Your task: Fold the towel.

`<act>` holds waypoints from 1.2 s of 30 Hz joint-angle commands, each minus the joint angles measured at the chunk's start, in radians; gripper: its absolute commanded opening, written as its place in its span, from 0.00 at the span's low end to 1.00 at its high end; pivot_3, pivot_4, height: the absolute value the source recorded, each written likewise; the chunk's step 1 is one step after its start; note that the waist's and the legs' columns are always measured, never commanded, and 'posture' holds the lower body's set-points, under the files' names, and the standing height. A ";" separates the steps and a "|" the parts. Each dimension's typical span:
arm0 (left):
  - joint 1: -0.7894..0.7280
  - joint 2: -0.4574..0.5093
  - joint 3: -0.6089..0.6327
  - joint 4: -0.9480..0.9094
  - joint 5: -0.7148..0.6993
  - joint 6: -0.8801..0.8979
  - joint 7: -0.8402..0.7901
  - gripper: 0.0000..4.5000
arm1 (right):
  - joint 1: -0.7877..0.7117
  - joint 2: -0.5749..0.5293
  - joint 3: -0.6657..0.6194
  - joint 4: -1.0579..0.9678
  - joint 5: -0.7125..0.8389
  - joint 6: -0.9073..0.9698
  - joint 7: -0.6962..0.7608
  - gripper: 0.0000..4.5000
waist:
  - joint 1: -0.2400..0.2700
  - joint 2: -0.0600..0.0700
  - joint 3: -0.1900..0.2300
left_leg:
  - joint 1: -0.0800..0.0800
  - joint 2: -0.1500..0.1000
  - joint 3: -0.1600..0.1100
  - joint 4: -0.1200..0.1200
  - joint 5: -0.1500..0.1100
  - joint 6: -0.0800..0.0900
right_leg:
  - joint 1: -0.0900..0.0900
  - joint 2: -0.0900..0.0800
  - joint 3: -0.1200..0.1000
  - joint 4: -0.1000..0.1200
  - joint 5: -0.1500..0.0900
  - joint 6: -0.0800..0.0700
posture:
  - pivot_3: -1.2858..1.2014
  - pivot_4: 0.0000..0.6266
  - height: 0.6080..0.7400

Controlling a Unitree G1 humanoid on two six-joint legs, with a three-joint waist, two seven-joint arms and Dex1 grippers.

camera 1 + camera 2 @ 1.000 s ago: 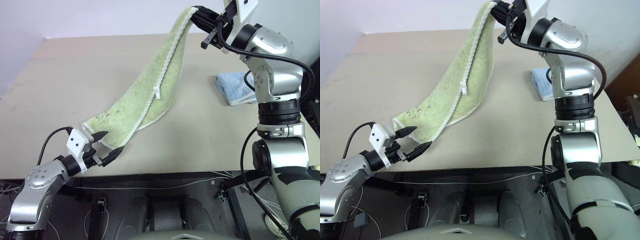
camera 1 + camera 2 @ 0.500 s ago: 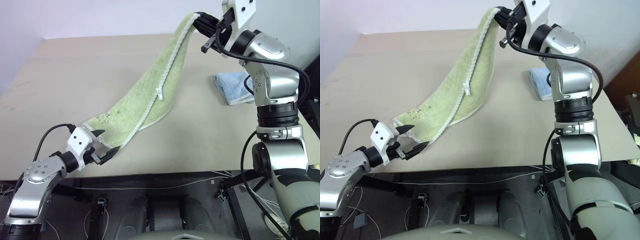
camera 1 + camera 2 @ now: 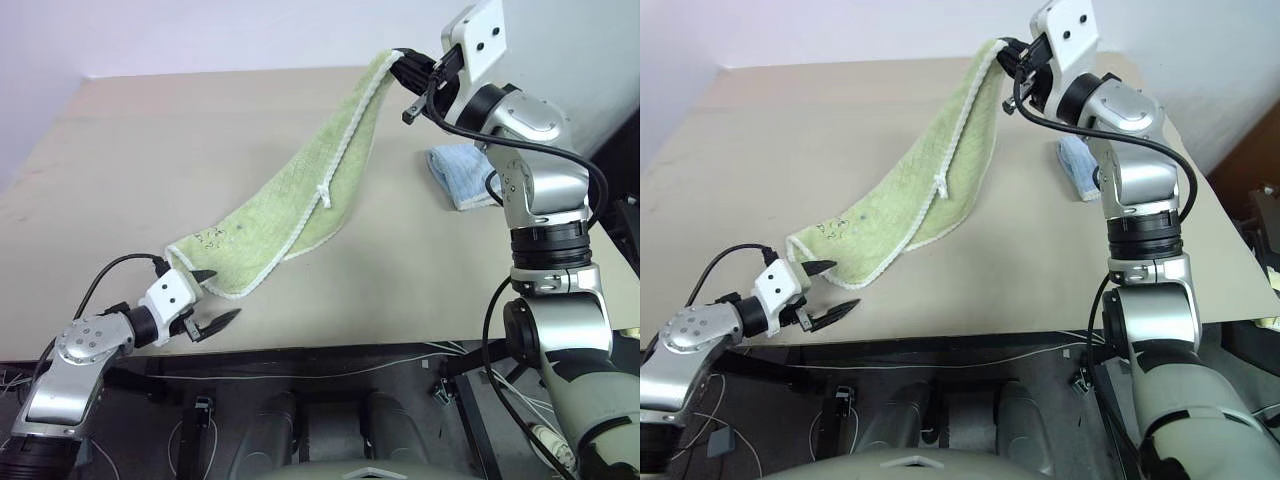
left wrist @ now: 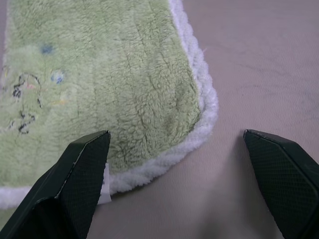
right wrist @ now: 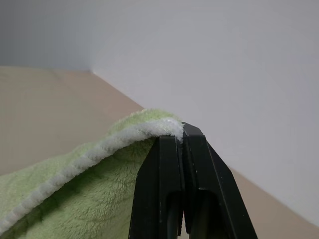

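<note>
I count one towel (image 3: 300,205), one blue cloth (image 3: 462,175), one bench (image 3: 150,150) and two grippers in my views.

1. Towel. It is light yellow-green terry with white stitched edging. One end is raised above the far part of the bench; the length slopes down toward the near left, and the lower end rests on the bench near its front edge. One small white loop tag (image 3: 325,195) hangs from the edging about midway along. One patch of faint dark markings (image 4: 20,107) sits near the lower end.

2. Right gripper (image 3: 408,72). The two fingers are pressed together on the raised corner of the towel, with the white edging pinched between them in the right wrist view (image 5: 172,132).

3. Left gripper (image 3: 830,290). The two fingers (image 4: 82,164) are spread fully apart and hold nothing. They sit just in front of the towel's lower corner, one finger tip overlapping the white edging in the left wrist view and the other over bare bench beside the corner. I cannot tell whether that finger touches the edging.

4. Blue cloth. It lies folded on the bench on the right side, well apart from the towel's lower end.
</note>
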 commanded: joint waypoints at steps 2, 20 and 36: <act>-0.077 0.038 -0.033 0.078 0.039 -0.044 -0.045 1.00 | -0.006 0.006 -0.017 -0.043 0.002 -0.008 -0.020 0.00 | 0.003 0.000 0.000 | 0.000 0.000 0.000 0.000 0.000 0.000 | 0.000 0.000 0.000 0.000 0.000 0.000 | 0.52 0.24 1.00; -0.196 -0.006 -0.040 0.134 -0.097 0.037 -0.139 0.01 | 0.025 0.008 -0.002 -0.062 -0.026 -0.010 -0.026 0.00 | 0.000 0.001 0.000 | 0.000 0.000 0.000 0.000 0.000 0.000 | 0.000 0.001 0.000 0.000 0.001 0.002 | 0.52 0.24 1.00; -0.656 0.143 0.262 0.445 -0.435 0.384 -0.182 0.01 | -0.039 -0.038 -0.019 0.109 -0.084 -0.077 -0.051 0.00 | 0.000 -0.004 0.003 | 0.000 0.000 -0.002 0.003 0.001 -0.001 | 0.001 0.005 -0.003 0.001 0.001 0.002 | 0.52 0.24 1.00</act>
